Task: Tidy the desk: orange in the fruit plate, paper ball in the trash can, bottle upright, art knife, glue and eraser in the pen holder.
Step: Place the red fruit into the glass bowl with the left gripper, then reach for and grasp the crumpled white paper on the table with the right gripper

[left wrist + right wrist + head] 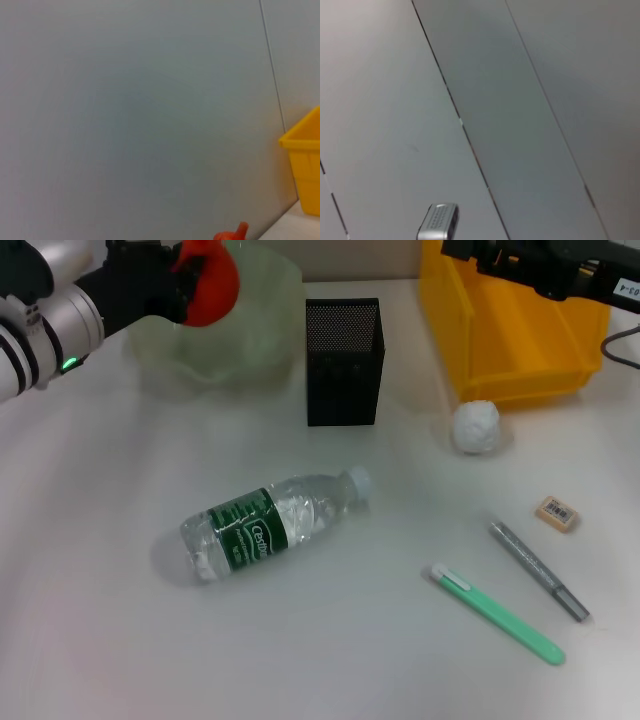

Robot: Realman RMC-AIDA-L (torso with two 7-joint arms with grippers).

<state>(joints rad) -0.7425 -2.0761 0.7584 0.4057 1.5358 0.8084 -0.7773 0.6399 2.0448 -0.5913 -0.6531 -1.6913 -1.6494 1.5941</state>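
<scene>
Left gripper (190, 285) holds the lumpy red-orange orange (208, 282) above the translucent pale-green scalloped fruit plate (262, 360); release is due next.

1. A red-orange orange (207, 282) is seen against a translucent pale-green fruit plate (260, 345).
2. The pen holder (343, 360) is black wire mesh.
3. The trash can (505, 335) is bright yellow.
4. The paper ball (475, 427) is white.
5. The clear bottle (270, 525) carries a dark green label and white cap.
6. The eraser (556, 513) is tan-peach, marked with dark bars.
7. A mint-green art knife (497, 614) and a grey glue (538, 569) are shown on the white desk (90, 630).
</scene>
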